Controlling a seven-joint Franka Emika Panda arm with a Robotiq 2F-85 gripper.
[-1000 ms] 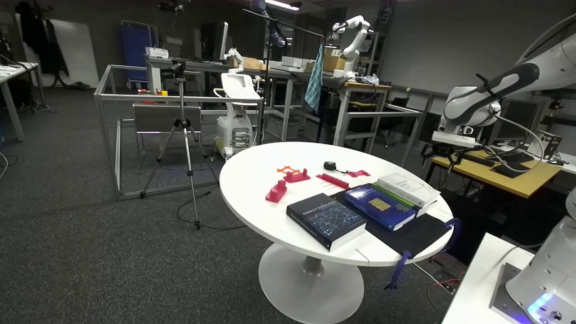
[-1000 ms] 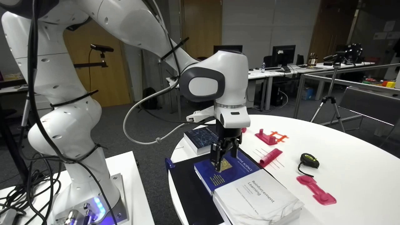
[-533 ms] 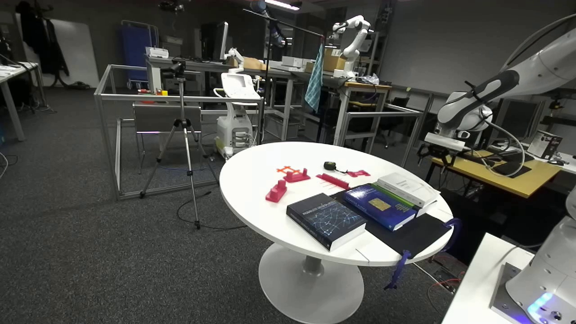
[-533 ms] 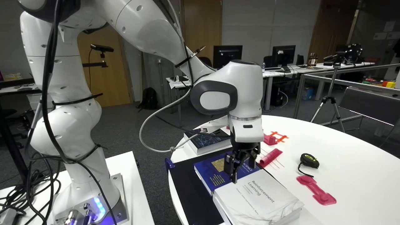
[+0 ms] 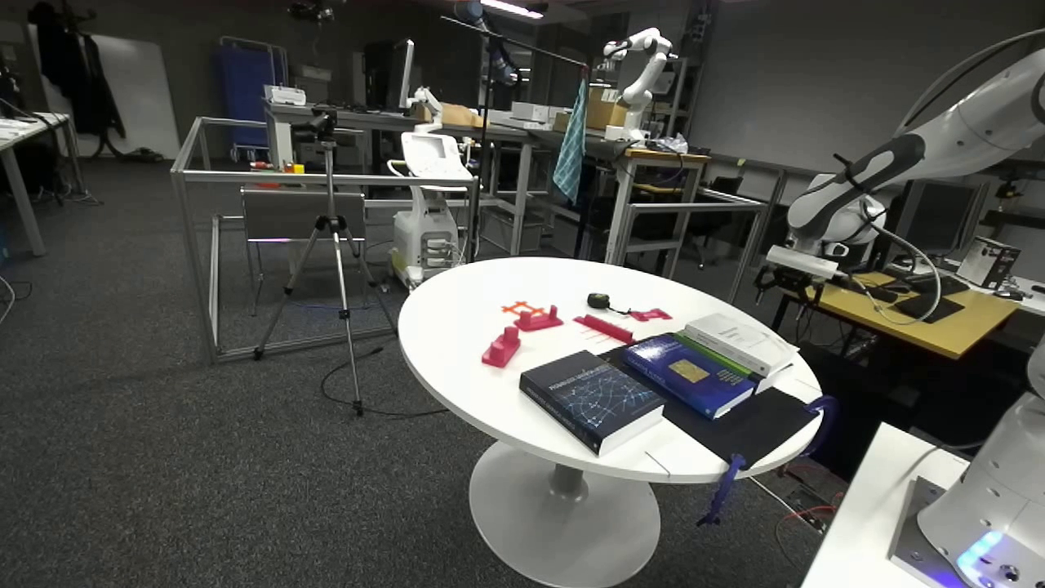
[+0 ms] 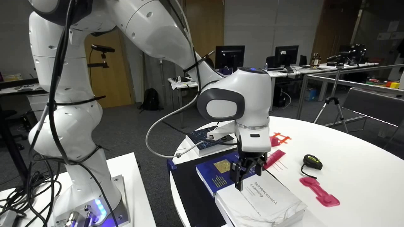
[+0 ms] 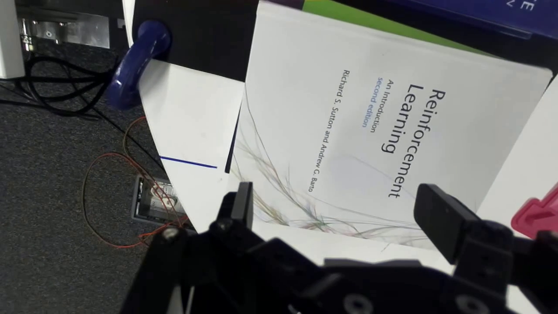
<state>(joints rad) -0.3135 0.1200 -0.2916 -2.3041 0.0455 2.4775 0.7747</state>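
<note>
Over a round white counter (image 6: 363, 167), a Franka Emika Panda arm (image 6: 157, 28) is arching outward and bending down at its far end. Along the rim facing the arm's base, a black sheet (image 6: 192, 195) is lying flat. The Robotiq claw (image 7: 338, 203) is hanging released above the counter, its two fingers (image 7: 440, 218) standing wide apart. It is hovering nearest to the white textbook (image 6: 265, 203) Reinforcement Learning: An Introduction, second edition, by Richard S. Sutton and Andrew G. Barto, apart from its cover. That textbook is resting on a green volume (image 7: 340, 12), partly over the black sheet. Just beside it, a blue hardback (image 5: 669, 359) with a gold square is lying on the sheet, while a thick dark book (image 5: 592, 396) with a network pattern is sitting near the blue one. Two dark-blue hooks (image 7: 130, 65) are curling over the counter's rim at the sheet's corners. Farther in, a pink comb-like strip (image 5: 604, 328) is lying close to the hardback, and two pink pegged brackets (image 5: 500, 349) are standing beyond it. A flat pink link (image 6: 319, 191) is lying near a black tape measure (image 6: 312, 161). Beside one bracket, a thin orange lattice (image 5: 522, 309) is lying flat.
</note>
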